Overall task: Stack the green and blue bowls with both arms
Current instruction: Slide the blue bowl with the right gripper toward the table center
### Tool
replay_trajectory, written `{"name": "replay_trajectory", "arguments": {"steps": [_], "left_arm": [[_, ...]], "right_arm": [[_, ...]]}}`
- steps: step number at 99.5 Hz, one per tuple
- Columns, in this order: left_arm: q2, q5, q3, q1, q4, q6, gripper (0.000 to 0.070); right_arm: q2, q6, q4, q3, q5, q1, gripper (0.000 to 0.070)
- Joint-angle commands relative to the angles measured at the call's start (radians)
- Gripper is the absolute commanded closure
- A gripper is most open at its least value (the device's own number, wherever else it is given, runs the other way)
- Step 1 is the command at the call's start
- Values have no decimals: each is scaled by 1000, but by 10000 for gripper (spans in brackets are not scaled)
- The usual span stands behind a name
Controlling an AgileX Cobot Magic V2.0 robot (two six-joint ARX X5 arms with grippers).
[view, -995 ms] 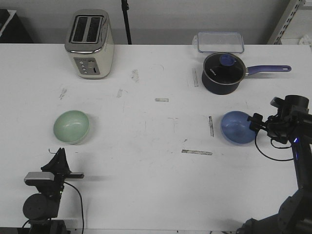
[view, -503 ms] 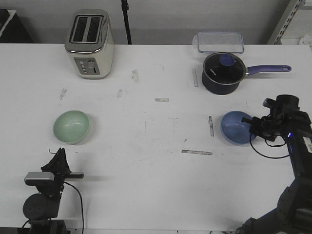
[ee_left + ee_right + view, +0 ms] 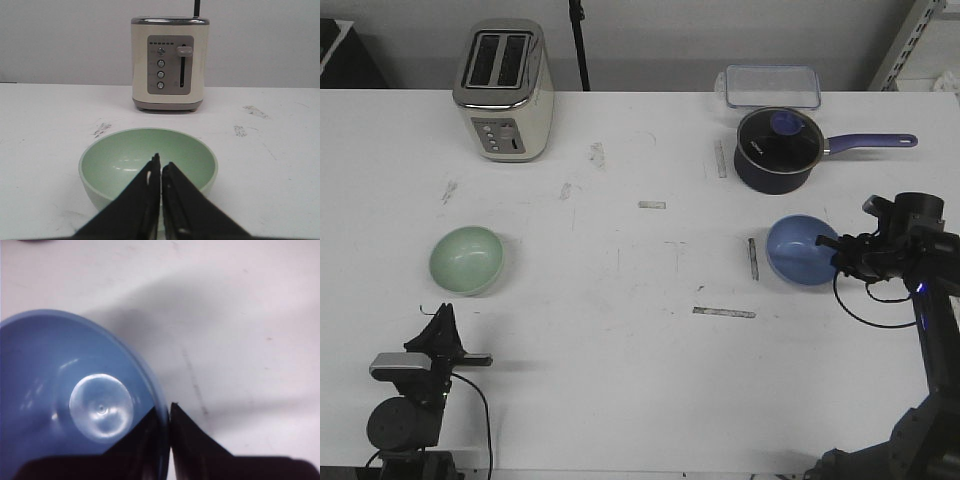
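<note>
The pale green bowl (image 3: 466, 259) sits upright on the white table at the left; the left wrist view shows the same green bowl (image 3: 125, 160) just beyond the fingertips. My left gripper (image 3: 442, 312) (image 3: 161, 161) is shut and empty, near the front edge and short of the bowl. At the right is the blue bowl (image 3: 800, 250) (image 3: 60, 390), with my right gripper (image 3: 832, 250) (image 3: 167, 407) shut on its near-right rim, one finger inside and one outside. A shadow on the table beyond the bowl shows in the right wrist view.
A cream toaster (image 3: 505, 88) (image 3: 169, 65) stands at the back left. A dark saucepan (image 3: 777, 148) with a purple handle (image 3: 870, 142) sits just behind the blue bowl, and a clear lidded container (image 3: 772, 86) lies behind that. Tape marks (image 3: 724, 312) dot the table's middle.
My right gripper has carried the blue bowl slightly left and toward the back, and is now shut on its rim. The left arm and green bowl have not moved.
</note>
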Motion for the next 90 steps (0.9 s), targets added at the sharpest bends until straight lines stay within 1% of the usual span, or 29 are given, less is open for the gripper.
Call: {"name": "replay_trajectory", "arguments": {"steps": [1, 10, 20, 37, 59, 79, 90], "left_arm": [[-2, 1, -22, 1, 14, 12, 698], [-2, 2, -22, 1, 14, 12, 698], [-2, 1, -22, 1, 14, 12, 698], [-2, 1, -23, 1, 14, 12, 698], [-2, 1, -22, 1, 15, 12, 698], [-2, 1, -22, 1, 14, 12, 698], [-2, 1, -23, 1, 14, 12, 698]], "right_arm": [[-11, 12, 3, 25, -9, 29, 690], [-27, 42, 3, 25, -8, 85, 690], [-29, 95, 3, 24, 2, 177, 691], [-23, 228, 13, 23, 87, 356, 691], [3, 357, 121, 13, 94, 584, 691], [90, 449, 196, 13, 95, 729, 691], [132, 467, 228, 13, 112, 780, 691]]}}
